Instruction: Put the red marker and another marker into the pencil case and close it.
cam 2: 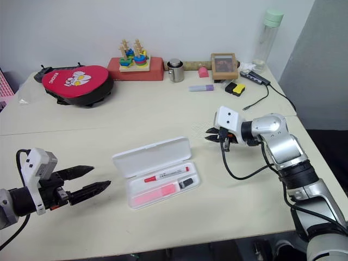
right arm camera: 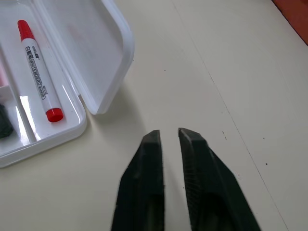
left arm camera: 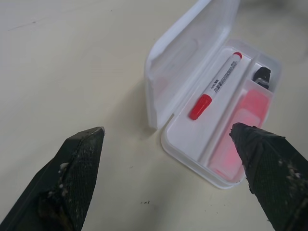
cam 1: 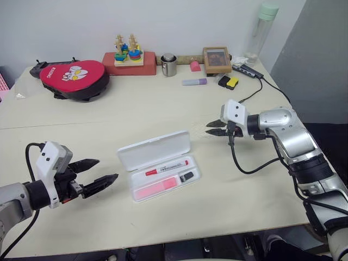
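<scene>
The white pencil case [cam 1: 155, 148] lies open in the middle of the table, its lid tilted back. Inside its tray lies the red marker [cam 1: 166, 167], and a flat pink block [cam 1: 157, 188] rests in the nearer compartment beside a small black item [cam 1: 186, 176]. My left gripper [cam 1: 107, 169] hovers open just left of the case, pointing at it, with nothing between its fingers [left arm camera: 79, 163]. My right gripper [cam 1: 207, 128] is shut and empty, to the right of the lid's far corner. The right wrist view shows its fingertips [right arm camera: 153, 139] above bare table next to the lid [right arm camera: 96, 57].
At the back stand a red pouch [cam 1: 74, 79], a wooden stacking toy [cam 1: 128, 50], a metal cup [cam 1: 168, 65], a purple marker [cam 1: 194, 82], a picture frame [cam 1: 216, 58] and a bottle [cam 1: 261, 32]. A black cable [cam 1: 255, 92] runs across the right side.
</scene>
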Controlling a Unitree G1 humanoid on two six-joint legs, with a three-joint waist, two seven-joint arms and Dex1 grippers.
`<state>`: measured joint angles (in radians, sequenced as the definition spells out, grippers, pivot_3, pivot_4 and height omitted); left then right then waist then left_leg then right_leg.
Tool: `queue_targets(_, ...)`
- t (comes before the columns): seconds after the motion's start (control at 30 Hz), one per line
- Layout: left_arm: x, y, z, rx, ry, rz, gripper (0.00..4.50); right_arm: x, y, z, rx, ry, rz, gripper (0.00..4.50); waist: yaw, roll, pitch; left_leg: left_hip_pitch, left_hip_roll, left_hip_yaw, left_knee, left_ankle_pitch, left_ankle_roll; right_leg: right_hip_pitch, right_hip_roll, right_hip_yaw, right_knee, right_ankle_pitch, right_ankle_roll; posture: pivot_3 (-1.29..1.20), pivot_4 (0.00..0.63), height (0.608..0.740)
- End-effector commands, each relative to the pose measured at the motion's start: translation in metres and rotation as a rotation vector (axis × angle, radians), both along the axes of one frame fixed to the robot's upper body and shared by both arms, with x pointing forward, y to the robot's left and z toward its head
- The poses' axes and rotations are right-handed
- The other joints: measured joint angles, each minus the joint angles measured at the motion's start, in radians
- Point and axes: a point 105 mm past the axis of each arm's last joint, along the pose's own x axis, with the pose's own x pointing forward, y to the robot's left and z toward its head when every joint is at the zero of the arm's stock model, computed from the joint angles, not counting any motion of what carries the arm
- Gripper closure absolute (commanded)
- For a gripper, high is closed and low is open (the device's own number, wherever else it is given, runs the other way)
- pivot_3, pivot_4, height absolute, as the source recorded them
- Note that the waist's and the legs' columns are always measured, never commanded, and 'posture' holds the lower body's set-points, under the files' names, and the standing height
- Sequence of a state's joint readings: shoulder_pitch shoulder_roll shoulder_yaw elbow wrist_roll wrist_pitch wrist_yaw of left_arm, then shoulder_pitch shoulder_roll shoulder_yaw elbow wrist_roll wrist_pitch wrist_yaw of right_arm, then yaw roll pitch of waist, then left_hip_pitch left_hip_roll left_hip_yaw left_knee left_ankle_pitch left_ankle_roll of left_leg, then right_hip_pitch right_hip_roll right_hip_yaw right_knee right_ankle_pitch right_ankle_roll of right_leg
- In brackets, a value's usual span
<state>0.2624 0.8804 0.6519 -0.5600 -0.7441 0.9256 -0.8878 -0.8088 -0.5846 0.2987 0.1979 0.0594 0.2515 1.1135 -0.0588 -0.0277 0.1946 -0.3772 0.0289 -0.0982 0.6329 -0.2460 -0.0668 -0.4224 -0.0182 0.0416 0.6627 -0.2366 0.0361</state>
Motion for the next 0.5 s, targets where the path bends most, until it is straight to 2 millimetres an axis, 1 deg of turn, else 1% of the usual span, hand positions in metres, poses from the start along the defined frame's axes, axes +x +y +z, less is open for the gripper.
queue_targets(0.03,-0.003,-0.004,0.009,0.027,-0.023,-0.046,0.00,0.001,0.014,0.018,0.003,-0.076,0.074,4.43,-0.001,0.000,0.000,0.000,0.000,0.000,0.000,0.000,0.000,0.000,0.000,0.000,0.000,0.000,0.000,0.00,0.150,0.740)
queue_targets(0.1,-0.003,-0.004,0.010,0.028,-0.025,-0.048,0.00,0.003,0.018,0.020,0.001,-0.086,0.087,4.43,0.000,0.000,0.000,0.000,0.000,0.000,0.000,0.000,0.000,0.000,0.000,0.000,0.000,0.000,0.000,0.00,0.150,0.740)
queue_targets(0.2,-0.007,-0.005,0.018,0.036,-0.032,-0.072,0.00,0.005,0.033,0.031,0.013,-0.118,0.137,4.43,0.000,0.000,0.000,0.000,0.000,0.000,0.000,0.000,0.000,0.000,0.000,0.000,0.000,0.000,0.000,0.00,0.150,0.740)
queue_targets(0.33,-0.007,-0.007,0.022,0.053,-0.044,-0.088,0.00,0.005,0.047,0.040,0.009,-0.147,0.203,4.43,-0.001,0.001,0.001,0.001,0.000,0.000,-0.001,0.000,0.000,0.000,0.000,0.000,0.000,0.000,0.000,0.00,0.150,0.740)
queue_targets(0.4,-0.006,-0.009,0.022,0.054,-0.051,-0.087,0.00,0.003,0.053,0.041,0.005,-0.150,0.235,4.43,-0.001,0.001,0.001,0.001,0.000,0.000,-0.002,0.000,0.000,0.000,0.000,0.000,0.000,0.000,0.000,0.00,0.150,0.740)
queue_targets(0.5,-0.004,-0.016,0.021,0.043,-0.057,-0.103,0.00,-0.005,0.067,0.032,-0.016,-0.138,0.311,4.43,-0.001,0.001,0.000,0.001,0.000,0.000,-0.003,0.000,0.000,0.000,0.000,0.000,0.000,0.000,0.000,0.00,0.150,0.740)
